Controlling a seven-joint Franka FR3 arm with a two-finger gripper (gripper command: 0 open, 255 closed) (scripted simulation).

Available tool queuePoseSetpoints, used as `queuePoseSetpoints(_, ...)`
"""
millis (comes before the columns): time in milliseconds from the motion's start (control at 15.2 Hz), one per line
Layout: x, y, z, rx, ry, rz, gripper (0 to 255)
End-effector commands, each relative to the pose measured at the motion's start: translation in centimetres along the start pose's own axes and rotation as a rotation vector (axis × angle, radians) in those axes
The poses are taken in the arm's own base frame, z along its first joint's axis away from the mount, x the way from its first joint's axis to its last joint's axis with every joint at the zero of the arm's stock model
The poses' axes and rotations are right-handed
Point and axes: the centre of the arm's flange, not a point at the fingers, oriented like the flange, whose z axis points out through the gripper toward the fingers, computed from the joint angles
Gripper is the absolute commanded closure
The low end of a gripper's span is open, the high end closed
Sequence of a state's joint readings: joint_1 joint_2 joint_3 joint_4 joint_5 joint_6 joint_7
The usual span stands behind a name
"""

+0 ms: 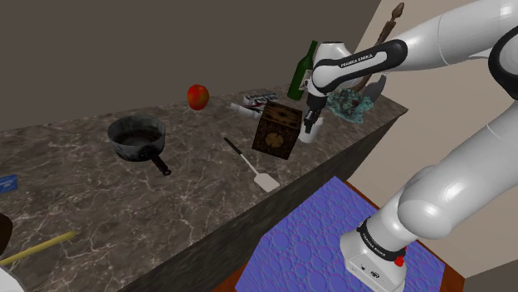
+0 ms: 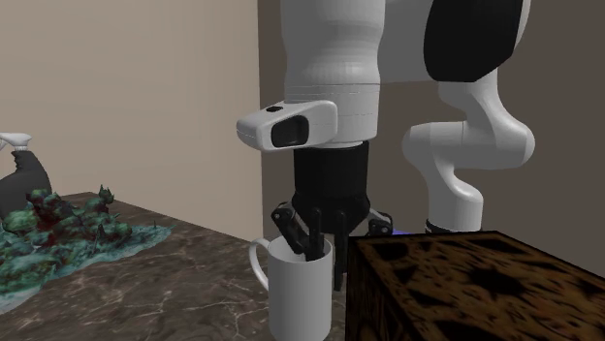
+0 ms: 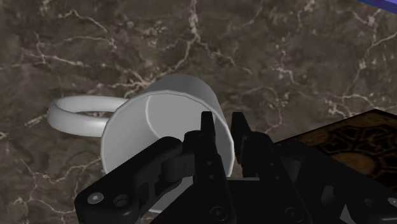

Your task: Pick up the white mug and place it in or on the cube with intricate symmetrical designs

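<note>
A white mug (image 1: pixel 308 133) (image 2: pixel 301 298) (image 3: pixel 162 111) stands upright on the dark marbled counter, its handle pointing away from the cube. The brown cube (image 1: pixel 278 130) (image 2: pixel 465 291) (image 3: pixel 353 137), patterned with symmetrical dark designs, sits right beside it, close to the counter's front edge. My black gripper (image 1: pixel 313 123) (image 2: pixel 325 254) (image 3: pixel 222 129) comes down onto the mug's rim on the cube side. One finger is inside the mug and the other outside, and they clasp the wall between them.
On the counter (image 1: pixel 100 199) lie a dark pot (image 1: pixel 137 137), a white spatula (image 1: pixel 249 164), a red apple (image 1: pixel 197 96), a green bottle (image 1: pixel 303 70) and a teal rocky sculpture (image 1: pixel 353 104) (image 2: pixel 68 228). A blue mat (image 1: pixel 332 240) covers the floor below the counter's edge.
</note>
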State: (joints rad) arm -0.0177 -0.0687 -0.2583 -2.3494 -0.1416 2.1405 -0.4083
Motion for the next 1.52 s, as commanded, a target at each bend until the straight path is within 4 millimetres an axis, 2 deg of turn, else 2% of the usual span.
queuePoseSetpoints(0, 0.0, 0.0, 0.0, 0.000, 0.000, 0.000, 255)
queuePoseSetpoints(396, 0.0, 0.0, 0.0, 0.000, 0.000, 0.000, 255)
queuePoseSetpoints(1452, -1.4, 0.2, -8.3, 0.000, 0.000, 0.000, 255)
